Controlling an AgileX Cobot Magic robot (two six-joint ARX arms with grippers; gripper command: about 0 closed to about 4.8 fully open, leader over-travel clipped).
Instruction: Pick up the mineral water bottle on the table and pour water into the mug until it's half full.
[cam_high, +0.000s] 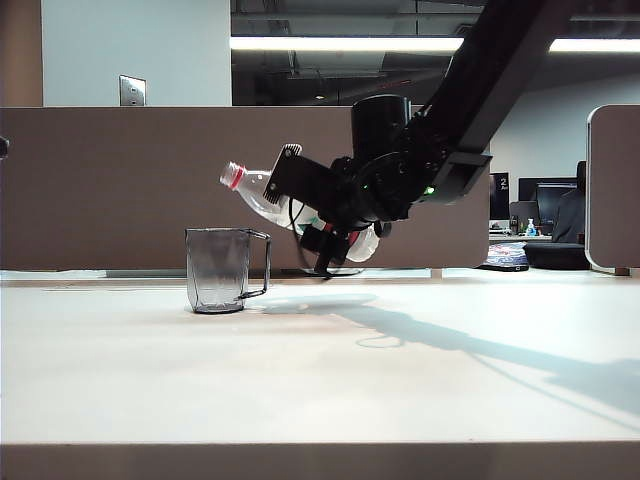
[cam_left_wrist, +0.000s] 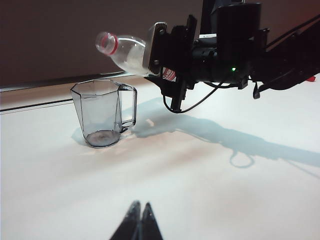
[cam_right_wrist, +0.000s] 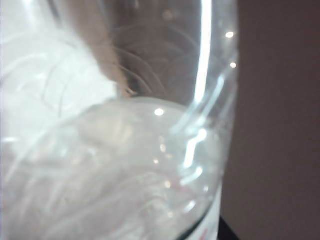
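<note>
Above white table (cam_high: 320, 370), right hand (cam_high: 318, 212) clamps near-horizontal bottle (cam_high: 262, 194), mouth toward mug (cam_high: 218, 270); left hand (cam_left_wrist: 139, 220) together.

You're in an office: brown partitions (cam_high: 150, 185) behind the white table (cam_high: 320, 370), ceiling strip lights (cam_high: 340, 44), monitors (cam_high: 548, 195) and an empty chair (cam_high: 572, 215) beyond.

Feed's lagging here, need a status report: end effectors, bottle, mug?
Right end effector holds clear plastic mineral water bottle tilted, mouth above smoky-grey transparent mug. Left end effector shut, low over white table. No obstructions seen.
</note>
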